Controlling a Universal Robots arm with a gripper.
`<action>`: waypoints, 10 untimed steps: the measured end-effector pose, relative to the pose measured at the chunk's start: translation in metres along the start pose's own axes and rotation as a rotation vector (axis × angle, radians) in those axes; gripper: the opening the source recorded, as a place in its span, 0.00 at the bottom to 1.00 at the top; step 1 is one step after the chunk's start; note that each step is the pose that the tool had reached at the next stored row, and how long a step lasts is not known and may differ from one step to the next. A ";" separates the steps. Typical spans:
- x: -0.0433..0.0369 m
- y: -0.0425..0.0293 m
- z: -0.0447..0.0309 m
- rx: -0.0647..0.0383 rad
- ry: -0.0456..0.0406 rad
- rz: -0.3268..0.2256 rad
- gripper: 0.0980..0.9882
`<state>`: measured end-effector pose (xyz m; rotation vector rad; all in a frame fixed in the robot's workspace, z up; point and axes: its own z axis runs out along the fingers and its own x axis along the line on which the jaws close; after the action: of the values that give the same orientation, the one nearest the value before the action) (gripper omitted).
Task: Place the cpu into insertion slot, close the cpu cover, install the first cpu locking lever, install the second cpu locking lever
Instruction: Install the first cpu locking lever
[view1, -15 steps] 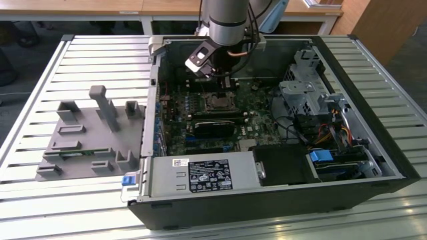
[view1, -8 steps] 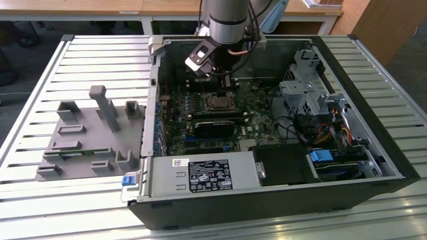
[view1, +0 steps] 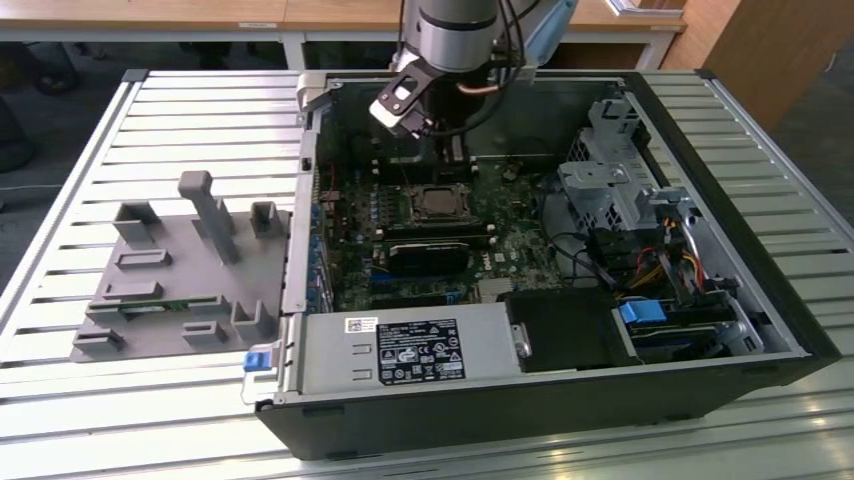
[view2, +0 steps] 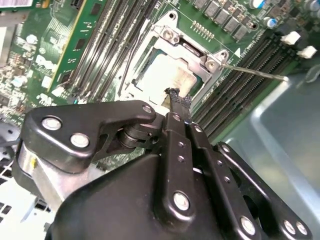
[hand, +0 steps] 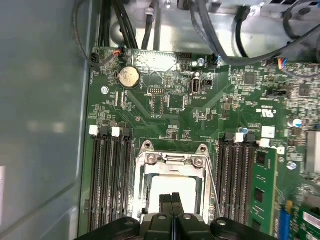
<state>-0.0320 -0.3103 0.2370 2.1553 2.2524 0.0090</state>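
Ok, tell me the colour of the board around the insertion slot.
Green; the board shows best in the first wrist view.

computer case (view1: 534, 400): lying open on the slatted table (view1: 80, 420).
fixture block (view1: 174, 290): sitting on the table, at the exterior view's left of the computer case.
cpu (hand: 159, 186): lying in the insertion slot (view1: 437, 203), framed by the cpu cover (hand: 141, 172).
memory slots (hand: 107, 180): flanking the insertion slot on both sides.
gripper (hand: 171, 200): hanging over the cpu.

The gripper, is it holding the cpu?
No, the gripper is shut empty, and the cpu lies in the window of the cpu cover.
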 end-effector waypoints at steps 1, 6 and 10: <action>0.0000 0.0001 -0.0029 0.000 0.0000 0.000 0.01; -0.0002 0.0003 -0.0153 0.000 -0.0001 0.000 0.01; -0.0003 0.0005 -0.0255 0.000 0.0000 0.000 0.01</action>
<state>-0.0320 -0.3103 0.2625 2.1553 2.2524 0.0091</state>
